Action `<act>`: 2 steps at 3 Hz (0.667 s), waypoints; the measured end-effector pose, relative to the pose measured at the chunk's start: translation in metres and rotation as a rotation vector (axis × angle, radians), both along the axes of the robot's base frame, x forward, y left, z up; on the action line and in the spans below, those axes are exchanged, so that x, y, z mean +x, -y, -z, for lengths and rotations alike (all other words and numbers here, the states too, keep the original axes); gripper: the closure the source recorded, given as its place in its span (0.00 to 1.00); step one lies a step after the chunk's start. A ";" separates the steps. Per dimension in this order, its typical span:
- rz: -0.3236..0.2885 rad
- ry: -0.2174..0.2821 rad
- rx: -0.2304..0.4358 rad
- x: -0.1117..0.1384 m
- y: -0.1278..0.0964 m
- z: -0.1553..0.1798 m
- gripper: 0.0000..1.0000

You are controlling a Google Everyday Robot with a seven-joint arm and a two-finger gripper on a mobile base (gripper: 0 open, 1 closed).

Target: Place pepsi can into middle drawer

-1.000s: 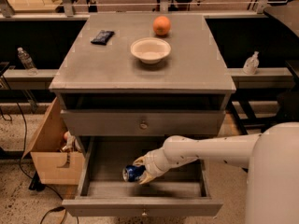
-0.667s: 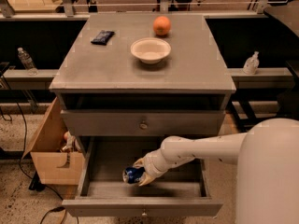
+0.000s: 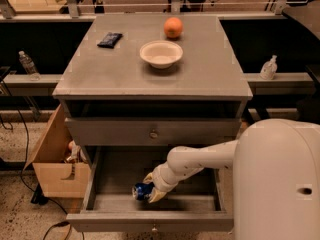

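The pepsi can (image 3: 140,191), blue with silver ends, lies tilted inside the open middle drawer (image 3: 110,220), near its front centre and low over the floor. My gripper (image 3: 151,186) reaches in from the right, one finger above the can and one below it, starting to open. The white arm runs back to the robot body at the lower right. The upper drawer front (image 3: 100,131) above is closed.
On the cabinet top are a white bowl (image 3: 161,53), an orange (image 3: 173,27) and a flat dark snack packet (image 3: 109,39). A cardboard box (image 3: 52,176) stands on the floor to the left. Bottles (image 3: 27,64) (image 3: 268,67) stand on side ledges.
The can and gripper have sunk slightly lower in the drawer. The thick part of the arm has shifted to the left.
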State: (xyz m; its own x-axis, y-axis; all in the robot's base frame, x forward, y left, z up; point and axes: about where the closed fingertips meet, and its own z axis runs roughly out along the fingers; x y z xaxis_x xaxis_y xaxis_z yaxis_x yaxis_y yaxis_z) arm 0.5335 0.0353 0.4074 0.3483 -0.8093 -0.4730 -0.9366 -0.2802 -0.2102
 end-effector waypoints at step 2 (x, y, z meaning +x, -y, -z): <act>-0.003 -0.005 0.000 -0.002 -0.002 0.002 0.36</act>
State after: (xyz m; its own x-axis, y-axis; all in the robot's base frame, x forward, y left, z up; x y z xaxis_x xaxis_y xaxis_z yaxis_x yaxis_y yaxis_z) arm 0.5315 0.0370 0.4052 0.3478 -0.8085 -0.4747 -0.9370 -0.2827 -0.2050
